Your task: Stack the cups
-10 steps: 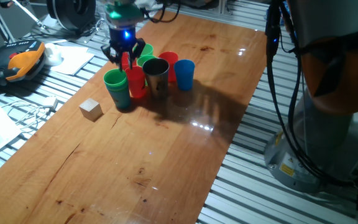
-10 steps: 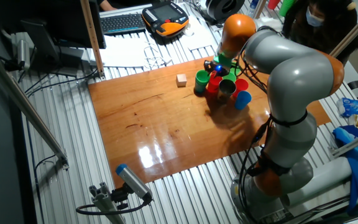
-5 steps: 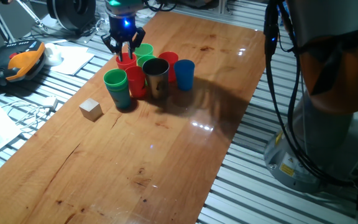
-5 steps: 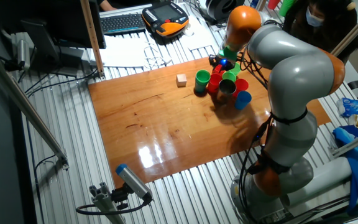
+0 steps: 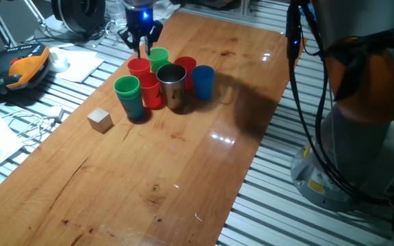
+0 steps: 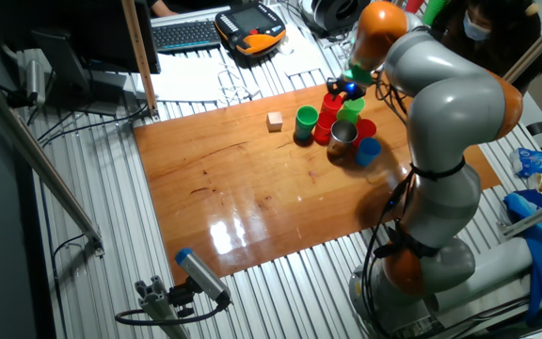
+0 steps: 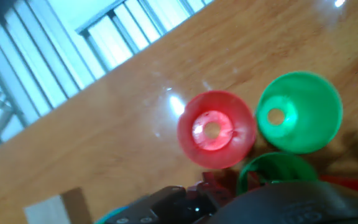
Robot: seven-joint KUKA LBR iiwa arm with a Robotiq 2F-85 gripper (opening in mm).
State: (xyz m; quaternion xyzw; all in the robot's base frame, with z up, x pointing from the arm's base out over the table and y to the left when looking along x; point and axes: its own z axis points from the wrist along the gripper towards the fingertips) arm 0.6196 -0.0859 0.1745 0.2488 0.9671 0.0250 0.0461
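On table [image 5: 204, 164]: three red cups [image 5: 139, 67] | three green cups [image 5: 126, 86] | one blue cup [image 5: 203, 80] | one steel cup [image 5: 174, 83]

End effector [image 5: 142, 37] higher, off cups [image 5: 163, 80].

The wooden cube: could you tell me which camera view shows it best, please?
One fixed view shows the wooden cube best: whole, unobstructed, apart from the cups. The other fixed view shows it small; the hand view catches only a cropped corner.
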